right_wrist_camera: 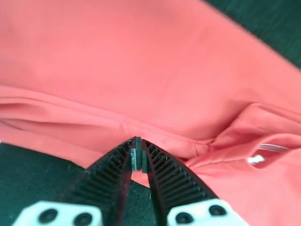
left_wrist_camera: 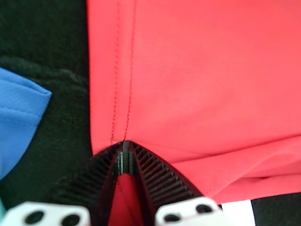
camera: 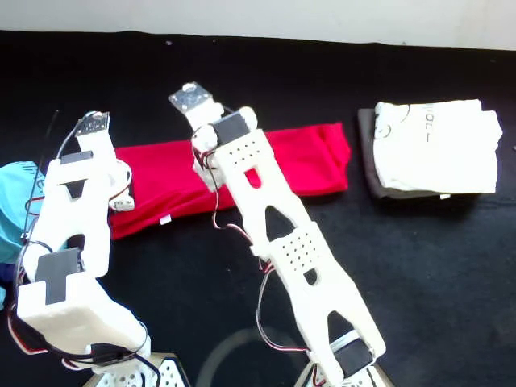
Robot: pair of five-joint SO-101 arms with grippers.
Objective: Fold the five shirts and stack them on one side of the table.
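Note:
A red shirt (camera: pixel 302 161) lies as a long folded band across the middle of the black table (camera: pixel 419 274). My left gripper (camera: pixel 123 196) is at the band's left end, shut on the red shirt (left_wrist_camera: pixel 197 75), with cloth pinched between its fingertips (left_wrist_camera: pixel 118 157). My right gripper (camera: pixel 206 172) is at the band's near edge around its middle, shut on a fold of the red shirt (right_wrist_camera: pixel 141 61). A folded white shirt (camera: pixel 439 145) rests on a folded dark grey shirt (camera: pixel 369 161) at the right.
A blue shirt (camera: pixel 14 205) lies bunched at the left edge of the table, close to my left arm; a corner of the blue shirt (left_wrist_camera: pixel 19 125) is beside the red cloth. A small white tag (camera: pixel 164 218) sits on the red shirt's near edge.

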